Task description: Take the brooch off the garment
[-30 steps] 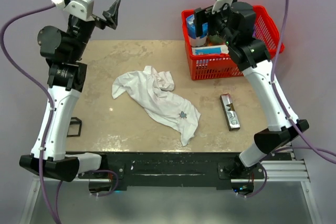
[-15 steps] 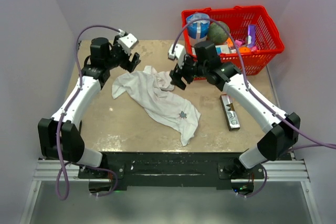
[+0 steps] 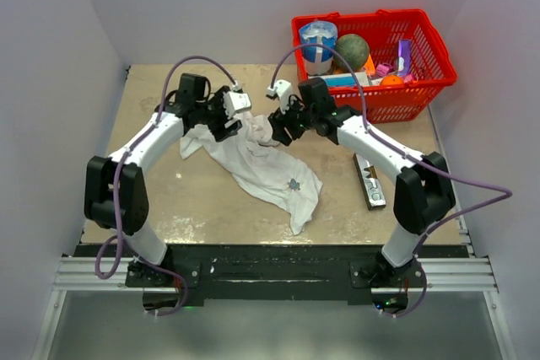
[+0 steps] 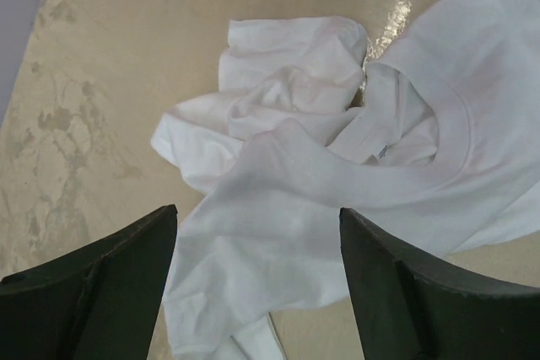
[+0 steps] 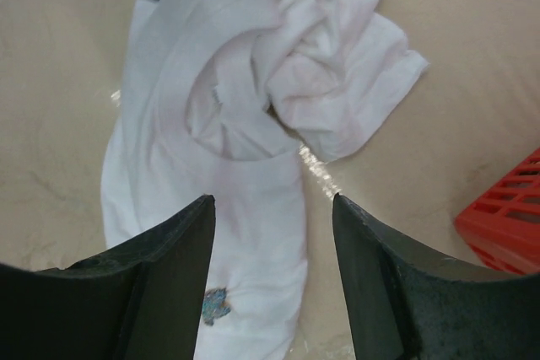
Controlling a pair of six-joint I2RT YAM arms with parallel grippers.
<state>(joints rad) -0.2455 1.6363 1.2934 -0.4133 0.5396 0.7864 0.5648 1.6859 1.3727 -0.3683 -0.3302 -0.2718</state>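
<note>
The garment (image 3: 257,158) is a wrinkled white shirt lying slantwise mid-table, bunched at its far end. The brooch (image 3: 294,184) is a tiny star-shaped pin, grey-blue in these views, on the shirt's near right part; it also shows low in the right wrist view (image 5: 216,304). My left gripper (image 3: 229,115) hovers open over the shirt's far left folds (image 4: 278,208), nothing between its fingers (image 4: 110,284). My right gripper (image 3: 278,128) is open above the bunched collar end (image 5: 253,124), jaws apart over flat cloth, well short of the brooch.
A red basket (image 3: 439,44) with a ball, a cup and small items stands at the back right; its corner shows in the right wrist view (image 5: 506,208). A long silver bar (image 3: 369,179) lies right of the shirt.
Both arms swung down from raised poses and converged on the shirt's far bunched end. The right jaws have narrowed somewhat. The shirt and the brooch lie where they were.
</note>
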